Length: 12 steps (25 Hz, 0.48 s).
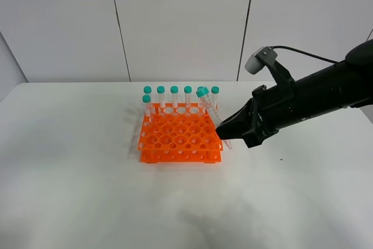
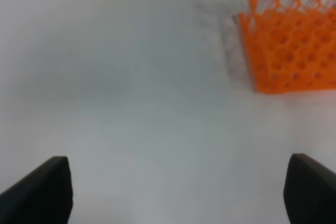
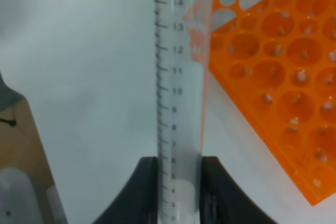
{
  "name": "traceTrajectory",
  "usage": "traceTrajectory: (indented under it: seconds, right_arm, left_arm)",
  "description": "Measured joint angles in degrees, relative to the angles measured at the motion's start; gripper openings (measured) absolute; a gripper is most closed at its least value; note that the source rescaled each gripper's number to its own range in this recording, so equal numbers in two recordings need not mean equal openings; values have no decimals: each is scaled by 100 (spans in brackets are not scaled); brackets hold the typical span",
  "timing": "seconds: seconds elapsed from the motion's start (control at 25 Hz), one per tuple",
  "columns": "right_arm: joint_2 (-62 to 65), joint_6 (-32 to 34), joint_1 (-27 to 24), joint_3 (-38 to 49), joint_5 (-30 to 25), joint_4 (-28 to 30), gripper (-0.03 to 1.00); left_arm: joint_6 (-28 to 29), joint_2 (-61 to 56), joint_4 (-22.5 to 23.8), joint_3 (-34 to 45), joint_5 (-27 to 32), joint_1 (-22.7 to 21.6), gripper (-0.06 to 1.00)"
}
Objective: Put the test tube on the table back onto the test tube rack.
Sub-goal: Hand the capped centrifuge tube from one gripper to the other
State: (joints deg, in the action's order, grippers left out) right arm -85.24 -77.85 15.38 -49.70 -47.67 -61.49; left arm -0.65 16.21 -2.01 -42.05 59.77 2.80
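My right gripper (image 1: 225,133) is shut on the lower part of the test tube (image 1: 210,111), a clear tube with a teal cap. It holds the tube tilted just off the right end of the orange test tube rack (image 1: 180,137), cap leaning over the rack's back right corner. The right wrist view shows the tube (image 3: 181,77) clamped between the black fingers (image 3: 143,192), with the rack (image 3: 283,77) beside it. Open and high over the white table (image 1: 70,173), my left gripper (image 2: 176,192) has the rack (image 2: 294,40) ahead; it is out of the exterior high view.
Several other teal-capped tubes (image 1: 174,98) stand upright along the rack's back row, and one (image 1: 147,107) at its left end. The rack's front holes show no tubes. A grey panelled wall (image 1: 175,21) stands behind the table.
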Motion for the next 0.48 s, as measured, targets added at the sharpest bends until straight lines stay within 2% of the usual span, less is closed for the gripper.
traceTrajectory:
  seconds: [0.16, 0.24, 0.32, 0.4, 0.44, 0.48]
  right_arm:
    - [0, 0, 0, 0, -73, -104, 1]
    - [0, 0, 0, 0, -79, -108, 1]
    - [0, 0, 0, 0, -97, -121, 1]
    - [0, 0, 21, 0, -108, -152, 1]
    - [0, 0, 76, 0, -70, -158, 1]
    - [0, 0, 167, 0, -43, -158, 1]
  left_arm:
    - [-55, 1307, -474, -725, -325, 0, 100]
    - [-264, 1950, -942, -884, -683, 0, 100]
    - [-738, 2513, -1543, -909, -1042, 0, 99]
    - [-1345, 3054, -2390, -914, -1371, 0, 98]
    - [-1345, 3054, -2390, -914, -1371, 0, 98]
    - [-1731, 3346, -2783, -914, -1479, 8, 97]
